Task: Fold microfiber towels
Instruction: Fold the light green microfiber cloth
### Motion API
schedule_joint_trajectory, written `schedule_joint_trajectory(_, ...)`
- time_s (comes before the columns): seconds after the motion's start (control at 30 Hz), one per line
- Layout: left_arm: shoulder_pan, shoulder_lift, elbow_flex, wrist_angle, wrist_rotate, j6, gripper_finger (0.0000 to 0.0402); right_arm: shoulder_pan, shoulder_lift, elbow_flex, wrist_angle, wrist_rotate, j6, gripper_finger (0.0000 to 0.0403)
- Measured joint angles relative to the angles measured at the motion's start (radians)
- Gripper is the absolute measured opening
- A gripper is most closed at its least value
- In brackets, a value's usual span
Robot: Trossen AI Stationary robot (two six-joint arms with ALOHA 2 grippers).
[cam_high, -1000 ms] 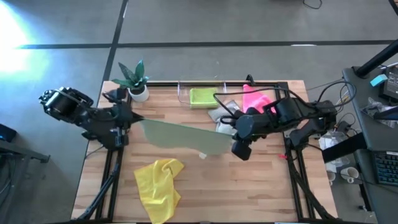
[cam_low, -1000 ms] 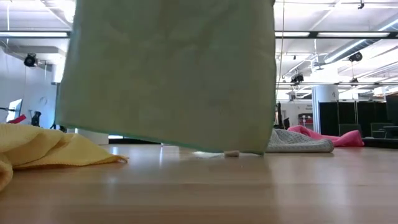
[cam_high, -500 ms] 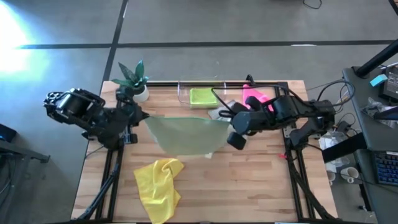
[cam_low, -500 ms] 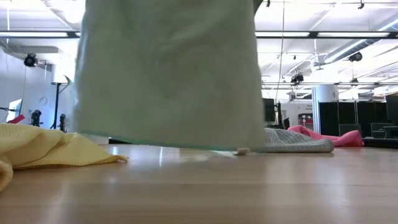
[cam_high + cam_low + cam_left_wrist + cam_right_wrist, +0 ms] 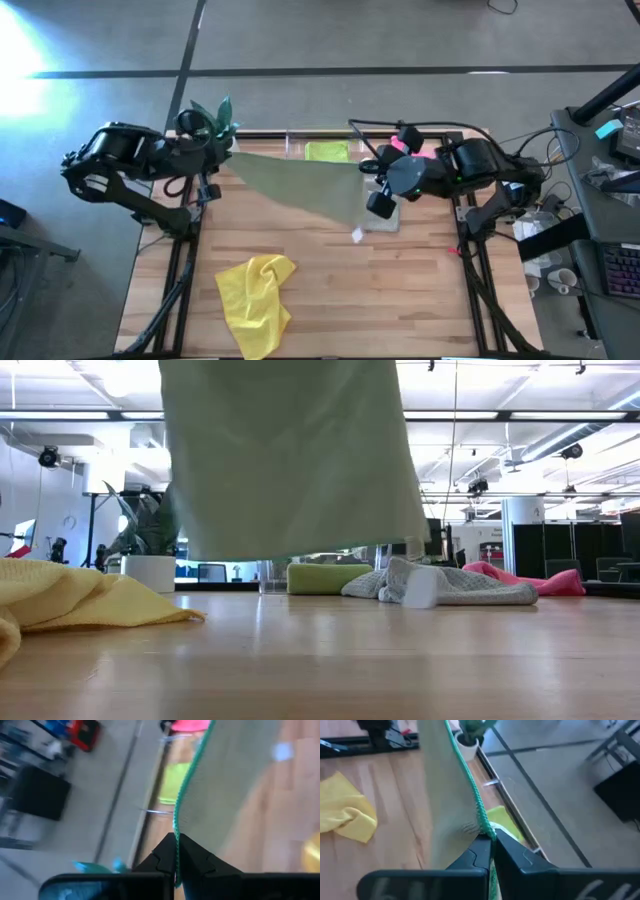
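Over the wooden desk's back half the pale sage green towel hangs stretched (clear of the top), its corners pinched by the left gripper and right gripper, both clamped tight

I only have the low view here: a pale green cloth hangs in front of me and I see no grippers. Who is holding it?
Observer: Both arms. The left gripper is shut on one top corner of the pale sage green towel, at its green stitched hem.
Operator: And the other corner?
Observer: The right gripper is shut on the hem at the opposite corner, so the towel is stretched between them above the table.
Operator: What is the lime thing behind it?
Observer: A lime green towel lying in the clear plastic tray at the table's far edge.
Operator: Anything below the cloth?
Observer: The yellow towel lies crumpled nearer the front edge, not under it.
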Motion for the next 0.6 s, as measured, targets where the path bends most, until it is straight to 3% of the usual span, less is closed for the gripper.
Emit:
schedule_joint_trajectory(0.17,-0.02,0.0,-0.066,0.002,0.195,-0.159,0.0,0.046,0.002,-0.007,-0.031,-0.037,0.085,0.0008)
schedule_joint_trajectory(0.3,-0.089,-0.01,-0.192,0.002,0.316,-0.313,0.0,0.115,0.025,-0.023,-0.1,-0.117,0.287,0.0008)
schedule_joint_trajectory(0.4,-0.153,-0.002,-0.304,0.008,0.339,-0.346,0.0,0.181,0.064,-0.04,-0.143,-0.144,0.416,0.0008)
schedule_joint_trajectory(0.6,-0.188,0.014,-0.431,0.053,0.373,-0.37,0.0,0.25,0.129,-0.052,-0.142,-0.165,0.508,0.0008)
